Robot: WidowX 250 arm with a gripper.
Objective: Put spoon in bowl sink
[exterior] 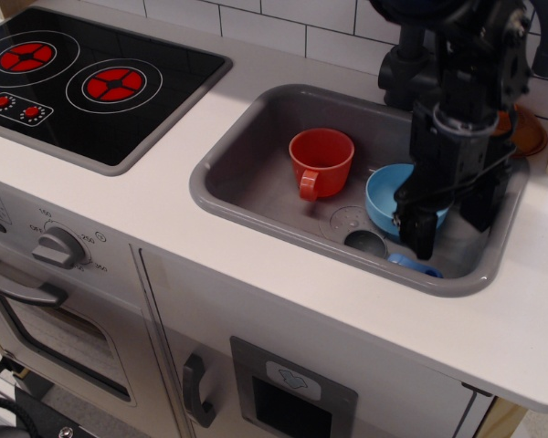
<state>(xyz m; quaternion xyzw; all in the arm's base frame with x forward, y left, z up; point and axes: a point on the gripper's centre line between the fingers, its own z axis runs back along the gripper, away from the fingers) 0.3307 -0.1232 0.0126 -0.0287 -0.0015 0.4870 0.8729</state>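
grey sink [256, 187] holds spoon [384, 251], bowl [384, 198]; parted claw [449, 224] above.

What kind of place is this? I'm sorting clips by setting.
Most likely a toy play kitchen, not a real one: a grey sink set in a white counter, a printed stovetop with red burner rings, and an oven knob below. White tiles line the wall.

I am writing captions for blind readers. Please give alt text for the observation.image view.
A black robot pincer, open and holding nothing, hangs low in a grey toy sink over a blue bowl. A small spoon lies on the sink floor in front of the bowl, and a red cup stands to the left.
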